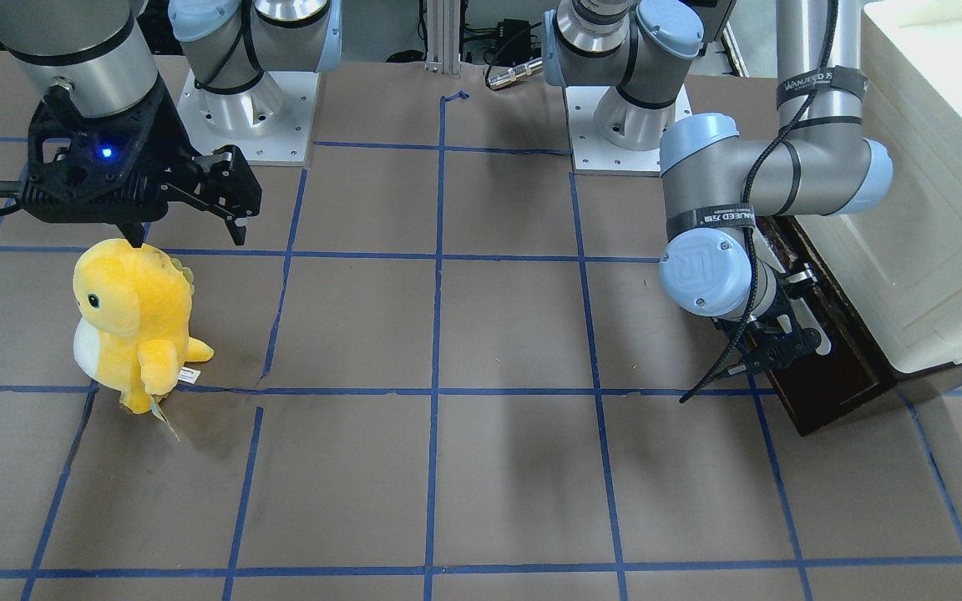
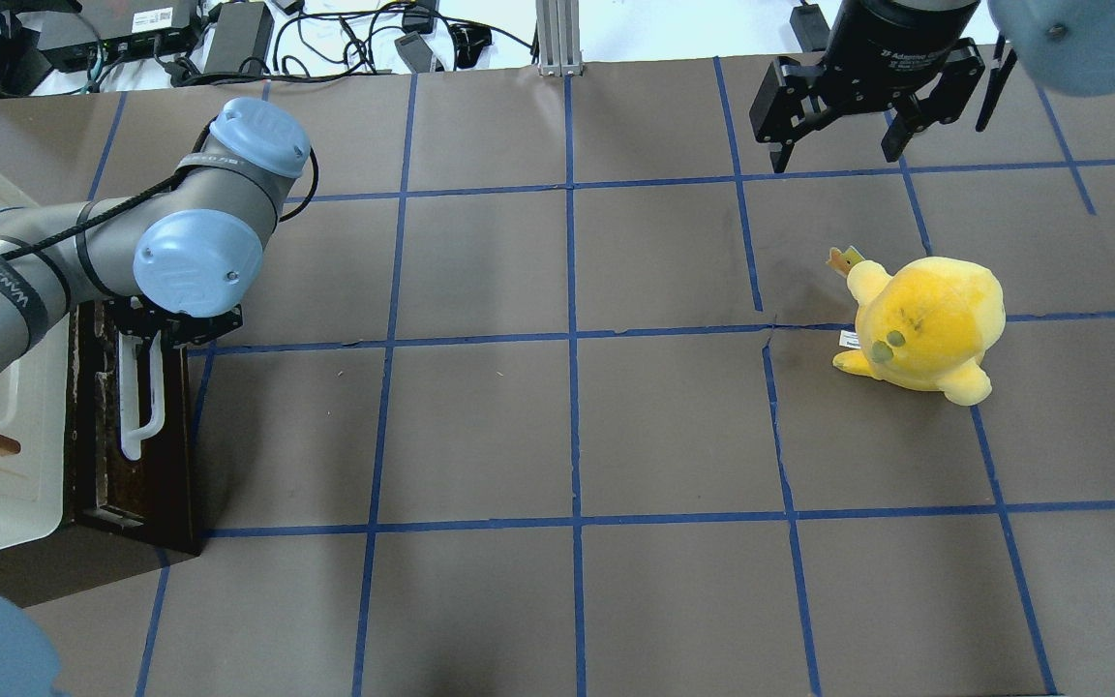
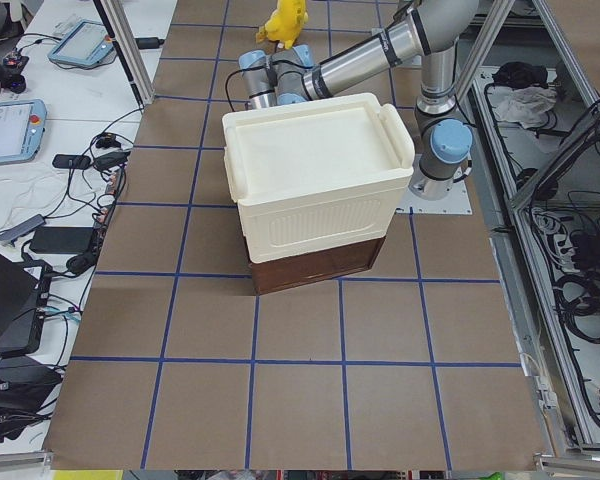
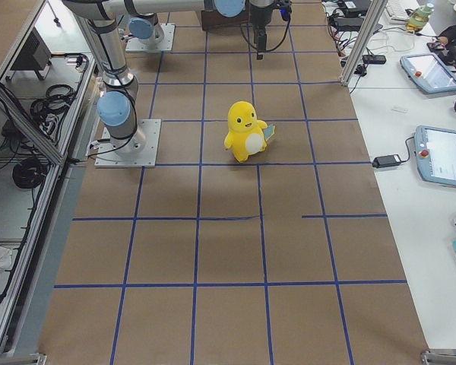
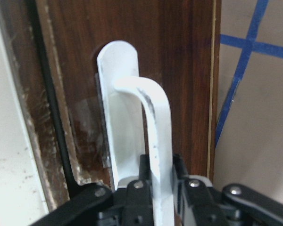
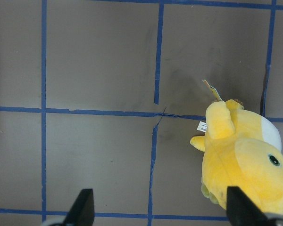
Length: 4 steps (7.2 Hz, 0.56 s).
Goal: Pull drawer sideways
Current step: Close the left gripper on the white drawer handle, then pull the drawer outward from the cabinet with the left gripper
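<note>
The left gripper (image 5: 162, 188) has its fingers (image 5: 132, 188) closed on the white handle (image 5: 155, 117) of the drawer (image 5: 184, 70), one finger on each side of the bar, near one end of it. The drawer sits at the bottom of a cream cabinet (image 3: 310, 180) at the left end of the worktop (image 1: 489, 334). Its dark wooden front faces right, across the open surface.

The left arm reaches in low, so the fingers cross the bar squarely. That looks like the right hold for a straight sideways pull, out along the worktop and away from the cabinet.

The drawer looks shut or nearly so. Its front lies close against the cabinet, with only a thin dark gap in the wrist view. No part of its inside shows, so I cannot tell what it holds, if anything. The cabinet's boxy top shows nothing of its inside either.

The right gripper (image 1: 189, 234) hangs with its fingers spread wide and holds nothing. It is above and just beside a yellow plush toy (image 1: 134, 321) that stands upright at the right, well apart from the drawer. The right arm seems simply kept out of the way.
</note>
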{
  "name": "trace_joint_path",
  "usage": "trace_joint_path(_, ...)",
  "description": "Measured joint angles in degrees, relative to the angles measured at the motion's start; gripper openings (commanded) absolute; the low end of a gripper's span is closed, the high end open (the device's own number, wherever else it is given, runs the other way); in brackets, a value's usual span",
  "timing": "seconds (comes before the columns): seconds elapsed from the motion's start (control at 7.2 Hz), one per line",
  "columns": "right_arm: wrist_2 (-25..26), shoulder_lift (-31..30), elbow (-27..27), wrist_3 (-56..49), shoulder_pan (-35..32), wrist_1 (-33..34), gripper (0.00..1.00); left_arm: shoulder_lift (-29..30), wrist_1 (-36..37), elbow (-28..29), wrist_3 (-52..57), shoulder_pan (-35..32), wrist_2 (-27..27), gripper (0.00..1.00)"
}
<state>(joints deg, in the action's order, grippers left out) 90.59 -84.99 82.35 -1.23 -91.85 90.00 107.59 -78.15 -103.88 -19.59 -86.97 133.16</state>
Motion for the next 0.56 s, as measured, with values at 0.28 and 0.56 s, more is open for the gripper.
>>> trace_joint_path(0.28, -0.05, 0.00, 0.00, 0.00, 0.00, 0.00, 1.00, -0.10, -0.32, 0.33, -0.03, -0.21, -0.02, 0.00)
trace_joint_path(0.56, -0.03, 0.00, 0.00, 0.00, 0.00, 0.00, 1.00, 0.27, -0.69, 0.60, -0.48, -0.39, -0.06, 0.00)
